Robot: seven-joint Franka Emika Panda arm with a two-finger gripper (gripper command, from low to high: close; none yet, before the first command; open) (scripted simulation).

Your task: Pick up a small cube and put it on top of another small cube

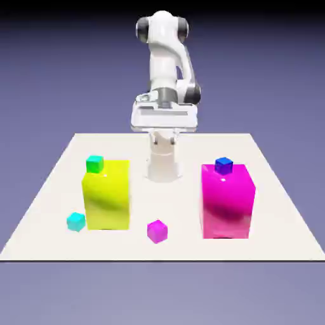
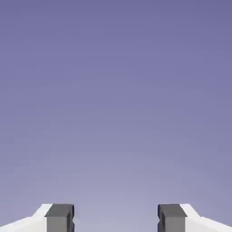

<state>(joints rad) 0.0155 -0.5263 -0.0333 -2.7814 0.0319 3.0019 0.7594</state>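
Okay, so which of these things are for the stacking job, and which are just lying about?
For the job:
- cyan cube
- green cube

Just lying about:
- yellow block
- magenta block
- small magenta cube
- dark blue cube

White Robot Arm Wore Dark Joint Caps

The arm (image 1: 166,54) had glossy white, rounded links with dark grey discs at its joints and a grey collar above a broad, pale hand housing (image 1: 165,117). The gripper (image 2: 116,217) had white fingers ending in blocky grey tips (image 2: 60,217).
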